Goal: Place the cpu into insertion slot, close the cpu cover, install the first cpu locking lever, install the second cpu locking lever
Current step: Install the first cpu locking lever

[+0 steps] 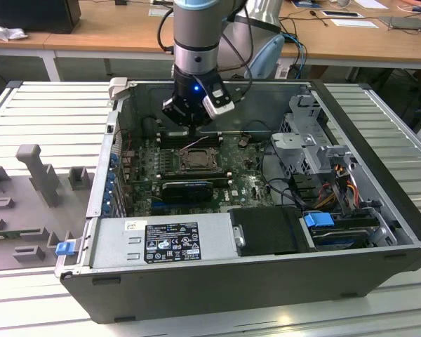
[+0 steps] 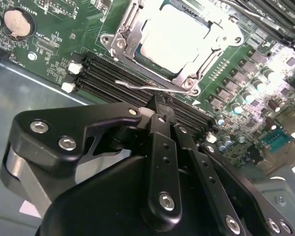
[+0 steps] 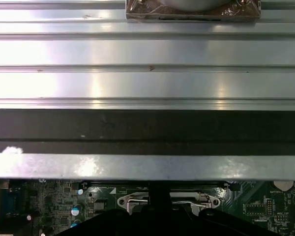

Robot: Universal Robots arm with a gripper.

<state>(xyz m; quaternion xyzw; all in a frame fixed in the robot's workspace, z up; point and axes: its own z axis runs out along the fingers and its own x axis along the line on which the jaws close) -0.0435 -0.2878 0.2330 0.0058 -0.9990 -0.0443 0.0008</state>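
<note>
counter (image 1: 407,309): ribbed metal, carrying the open computer case (image 1: 217,288).
power supply (image 1: 161,242): grey box along the case's nearest wall in the exterior view.
motherboard (image 1: 144,158): green, flat on the case floor beyond the power supply.
insertion slot (image 1: 195,160): mid-board, metal-rimmed.
cpu (image 2: 174,37): seated flat in the insertion slot, silvery top up.
cpu cover (image 2: 125,34): down over the slot, its frame around the cpu's top.
locking lever (image 2: 135,86): thin wire along the slot's edge, between it and the memory slots (image 2: 108,73).
gripper (image 2: 158,104): just past the slot in the exterior view, low over the memory slots.
fingers (image 2: 160,132): pressed together, tips at the locking lever; they do not pinch it.
</note>
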